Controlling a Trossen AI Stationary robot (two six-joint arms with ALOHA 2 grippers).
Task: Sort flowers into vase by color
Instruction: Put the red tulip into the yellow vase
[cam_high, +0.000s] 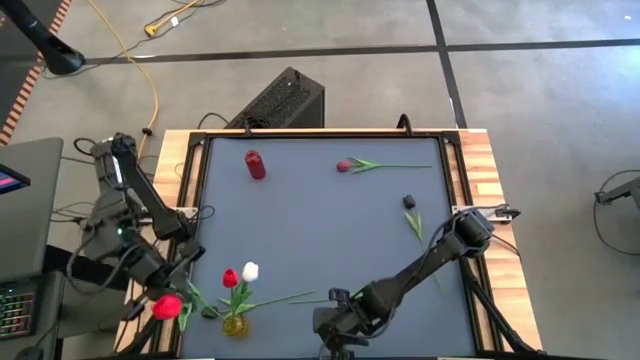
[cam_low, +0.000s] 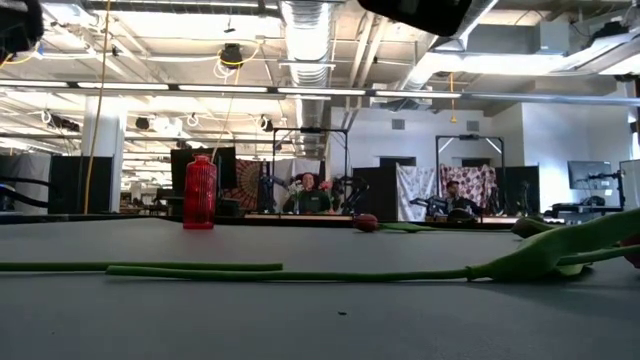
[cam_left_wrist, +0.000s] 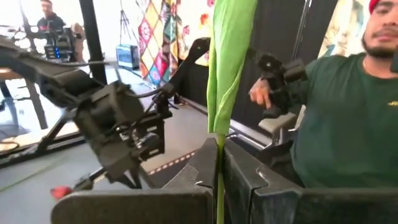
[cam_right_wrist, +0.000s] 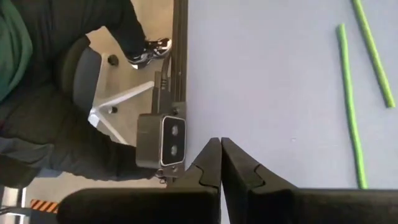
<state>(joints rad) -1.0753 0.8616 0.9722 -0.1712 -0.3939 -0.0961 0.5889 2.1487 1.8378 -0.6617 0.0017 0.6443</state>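
- Flowers: fake tulips w/ thin green stems, long leaves, small heads in red, white or dark blue-black.
- Red tulip (cam_high: 345, 166) lies flat near the far edge of the counter (cam_high: 310, 220), head pointing toward the red bottle (cam_high: 255, 165), stem and leaf trailing to the right side.
- Dark tulip (cam_high: 409, 202) lies on the right side, its leaf running toward the near edge, close to the right arm.
- A red (cam_high: 230, 278) and a white tulip (cam_high: 250, 271) stand heads-up in a small yellowish vase (cam_high: 235, 324) at the near-left of the counter — green stems also sprawl flat beside it.
- Left claw (cam_left_wrist: 219, 177) is pinching a green stem (cam_left_wrist: 220, 186) between its fingers; a broad leaf (cam_left_wrist: 229, 56) rises above them. In the high view a red head (cam_high: 167, 306) sits at that claw, off the counter's near-left corner.
- Right claw (cam_right_wrist: 221, 163) hangs over the near edge, fingers pressed together, nothing between them; two green stems (cam_right_wrist: 349, 106) lie well apart from it.
- No readable labels or writing anywhere.
- A person in a green shirt (cam_left_wrist: 342, 118) sits beyond the counter.
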